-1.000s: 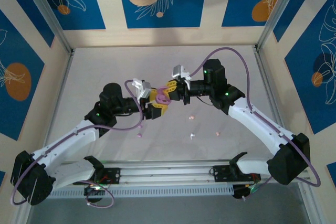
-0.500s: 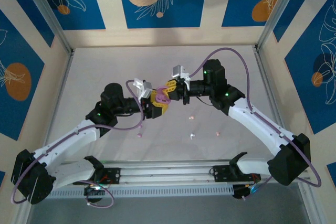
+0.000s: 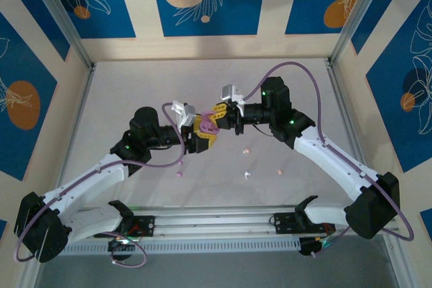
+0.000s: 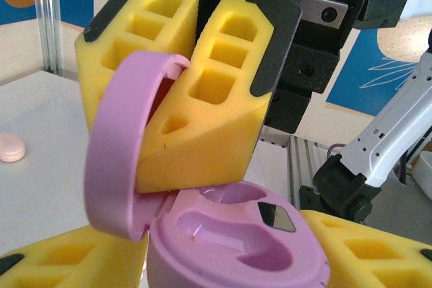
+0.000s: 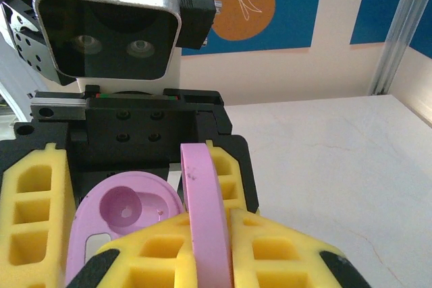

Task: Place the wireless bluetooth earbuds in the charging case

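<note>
Between my two arms, above the middle of the table, my left gripper holds the lower half of the pale purple charging case between its yellow fingers; my right gripper is closed firmly on the lid, which stands up on its hinge, so the case is open. Compared with one second ago, my left gripper is slightly less open; the rest is as it was. I judge from this that the opening is finished, or nearly. The wells in the case face upward and they are empty. The earbuds lie loose on the table, well apart from the case and nearer to my bases, in the same places as before; none is picked up yet. For the next step one gripper must probably let go and fetch a bud; I think the lid could fall shut, or the case could tip, at that moment.
</note>
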Controlling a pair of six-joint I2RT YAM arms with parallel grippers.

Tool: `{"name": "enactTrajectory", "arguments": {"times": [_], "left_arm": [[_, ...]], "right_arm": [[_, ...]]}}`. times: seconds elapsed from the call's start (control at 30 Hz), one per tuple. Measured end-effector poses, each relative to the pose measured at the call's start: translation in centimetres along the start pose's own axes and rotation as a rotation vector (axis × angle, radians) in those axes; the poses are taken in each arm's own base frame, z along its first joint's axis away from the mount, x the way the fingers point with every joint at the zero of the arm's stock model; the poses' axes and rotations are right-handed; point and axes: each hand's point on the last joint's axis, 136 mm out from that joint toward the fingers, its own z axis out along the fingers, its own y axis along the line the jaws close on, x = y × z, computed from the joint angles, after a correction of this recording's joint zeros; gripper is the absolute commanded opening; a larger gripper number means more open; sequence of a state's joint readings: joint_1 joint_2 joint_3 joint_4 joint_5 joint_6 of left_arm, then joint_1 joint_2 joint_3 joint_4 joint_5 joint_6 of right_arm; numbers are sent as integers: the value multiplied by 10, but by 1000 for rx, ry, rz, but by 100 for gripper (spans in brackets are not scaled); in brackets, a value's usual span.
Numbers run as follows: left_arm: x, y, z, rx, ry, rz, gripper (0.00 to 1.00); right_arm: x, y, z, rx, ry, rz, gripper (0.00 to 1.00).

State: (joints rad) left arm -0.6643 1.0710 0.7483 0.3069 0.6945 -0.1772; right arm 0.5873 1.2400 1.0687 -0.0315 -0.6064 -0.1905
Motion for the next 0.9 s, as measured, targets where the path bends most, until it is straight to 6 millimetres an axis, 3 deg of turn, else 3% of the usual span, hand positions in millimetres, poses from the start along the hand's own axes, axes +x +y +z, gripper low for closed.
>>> {"name": "enactTrajectory", "arguments": {"times": [0.13,0.53,0.8,0.9], "left_arm": [[0,0,0,0,0,0,58],[0,0,0,0,0,-5,39],[0,1,0,-4,0,-5,34],[0,2,0,-10,-1,-5,32]], "right_arm": [[0,0,0,1,1,-6,8],[1,-3,0,20,7,-18,11],[1,-3,1,25,9,-18,17],[2,-5,1,35,10,-18,25]]}}
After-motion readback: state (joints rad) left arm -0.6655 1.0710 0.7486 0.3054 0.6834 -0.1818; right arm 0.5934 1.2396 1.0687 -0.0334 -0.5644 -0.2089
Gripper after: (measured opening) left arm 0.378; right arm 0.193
